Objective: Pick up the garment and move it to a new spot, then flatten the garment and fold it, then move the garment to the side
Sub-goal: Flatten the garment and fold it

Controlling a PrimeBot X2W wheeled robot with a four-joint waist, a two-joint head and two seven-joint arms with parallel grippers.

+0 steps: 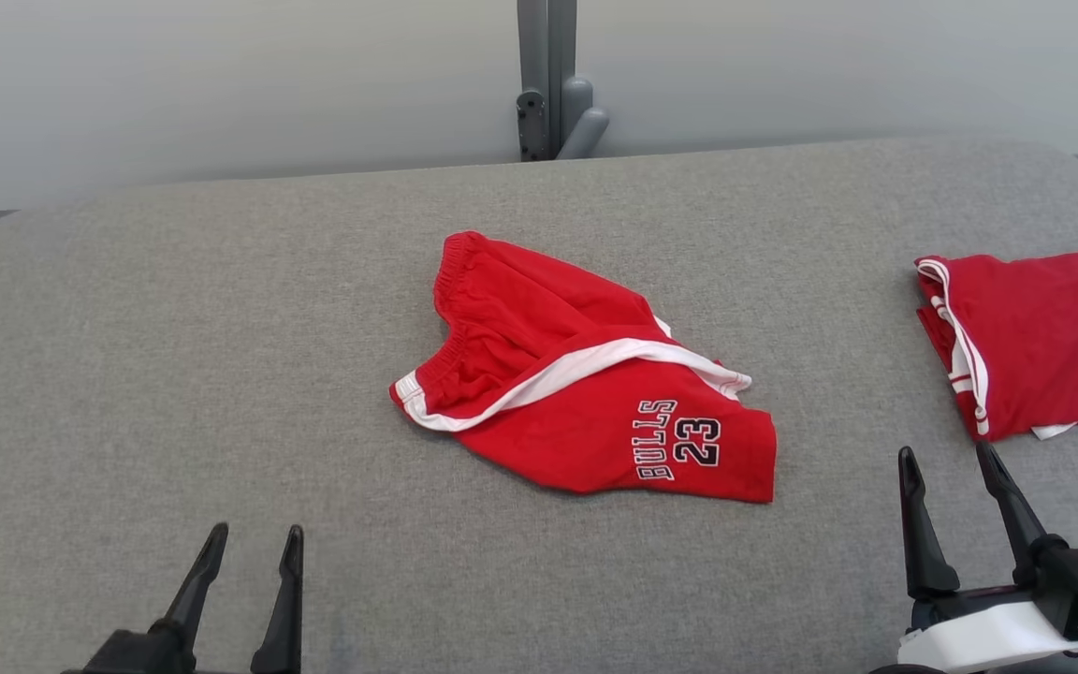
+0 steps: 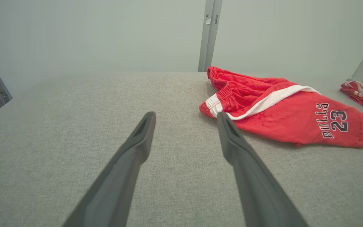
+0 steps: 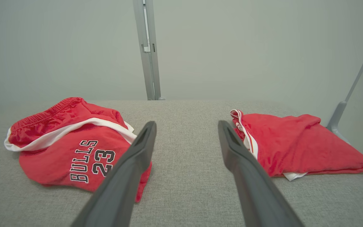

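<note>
Red shorts (image 1: pixel 586 402) printed "BULLS 23" (dark letters edged in white) lie crumpled on the grey tabletop (image 1: pixel 221 374), ahead and right of the left pincer (image 1: pixel 256 531) and ahead-left of the right pincer (image 1: pixel 945 451). Both pincers are spread and hold nothing. A second red garment (image 1: pixel 1044 337) lies folded just beyond the right pincer.

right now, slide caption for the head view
Crumpled red Bulls 23 shorts, folded red garment to their right; left fingers and right fingers open.
</note>
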